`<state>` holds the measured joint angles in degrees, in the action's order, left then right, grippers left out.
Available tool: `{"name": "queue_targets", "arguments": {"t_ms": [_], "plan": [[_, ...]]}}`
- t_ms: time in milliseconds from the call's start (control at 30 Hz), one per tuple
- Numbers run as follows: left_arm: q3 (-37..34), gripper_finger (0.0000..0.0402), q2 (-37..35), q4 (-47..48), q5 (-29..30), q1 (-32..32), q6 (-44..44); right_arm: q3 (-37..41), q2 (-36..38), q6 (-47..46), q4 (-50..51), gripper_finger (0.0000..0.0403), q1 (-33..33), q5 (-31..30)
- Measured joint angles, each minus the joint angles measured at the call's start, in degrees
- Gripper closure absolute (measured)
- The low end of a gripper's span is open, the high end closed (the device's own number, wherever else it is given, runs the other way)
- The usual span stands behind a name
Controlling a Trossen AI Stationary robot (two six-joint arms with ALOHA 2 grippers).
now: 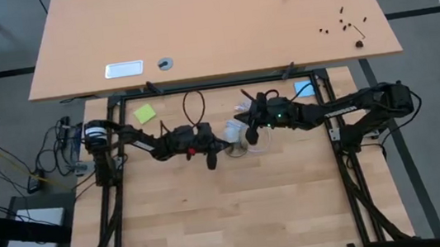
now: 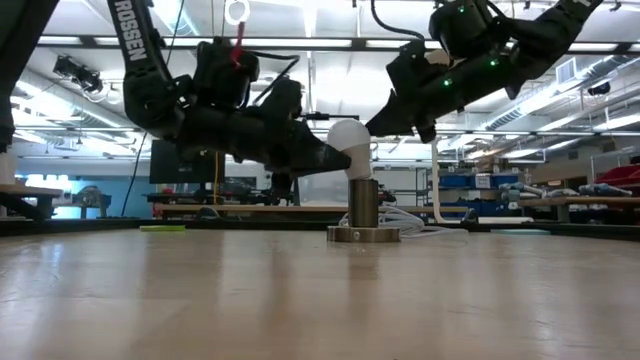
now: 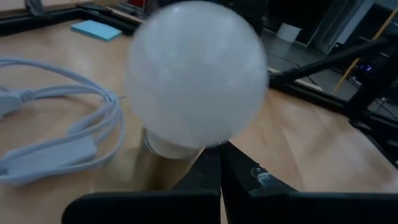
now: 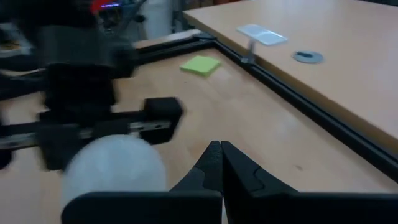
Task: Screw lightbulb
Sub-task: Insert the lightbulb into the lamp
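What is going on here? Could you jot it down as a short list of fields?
Bulb: lightbulb stands upright in its socket
Socket: metal base on the wooden table, white cord lying beside it
Left gripper: shut, its tip at the bulb's side, holding nothing
Right gripper: shut, raised on the bulb's other side, holding nothing
Other items: green sticky note and blue sticky note at the far edge
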<state>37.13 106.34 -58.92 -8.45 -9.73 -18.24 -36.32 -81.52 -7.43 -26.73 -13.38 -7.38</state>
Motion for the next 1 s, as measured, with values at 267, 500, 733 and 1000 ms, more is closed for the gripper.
{"name": "queue_targets", "arguments": {"t_ms": [267,500,733,1000], "plan": [[0.46,0.0401,0.0,0.7,-0.84,-1.31,-0.05,0.0,0.0,1.19,-1.29,0.0398,0.02,4.07],[2.15,0.0401,0.0,1.06,-3.25,-1.31,-0.07,0.0,0.0,2.29,-1.72,0.0398,0.02,5.78],[2.5,0.0401,0.0,2.19,-3.56,-1.3,-0.07,-2.65,0.02,3.13,-2.16,0.0398,-0.42,6.0],[2.5,0.0401,0.0,3.19,-3.69,-1.28,-0.07,-4.61,0.02,2.88,4.68,0.0398,-0.42,6.92]]}}
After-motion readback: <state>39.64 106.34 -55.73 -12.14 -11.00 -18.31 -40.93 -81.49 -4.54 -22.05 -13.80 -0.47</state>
